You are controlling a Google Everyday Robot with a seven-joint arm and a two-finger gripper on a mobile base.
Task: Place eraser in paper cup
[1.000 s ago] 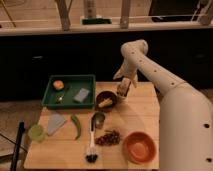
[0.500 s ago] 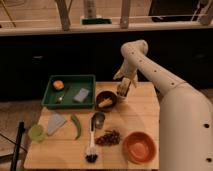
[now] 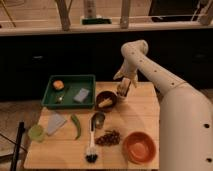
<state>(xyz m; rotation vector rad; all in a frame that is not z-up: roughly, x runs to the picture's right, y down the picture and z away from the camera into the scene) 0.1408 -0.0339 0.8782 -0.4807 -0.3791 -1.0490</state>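
The paper cup (image 3: 36,132), small and pale with a greenish tint, stands near the table's front left corner. A grey-blue block (image 3: 81,95), possibly the eraser, lies in the green tray (image 3: 70,80) at the back left. My gripper (image 3: 125,83) hangs at the back middle of the table, just right of the dark brown bowl (image 3: 106,100) and far from the cup. It holds nothing.
A shiny metal cup (image 3: 97,120), a brush (image 3: 91,149), a dark cluster of grapes (image 3: 108,138) and an orange bowl (image 3: 139,146) sit toward the front. A green chili (image 3: 76,125) and a pale flat packet (image 3: 55,122) lie left of centre. An orange item (image 3: 58,85) is in the tray.
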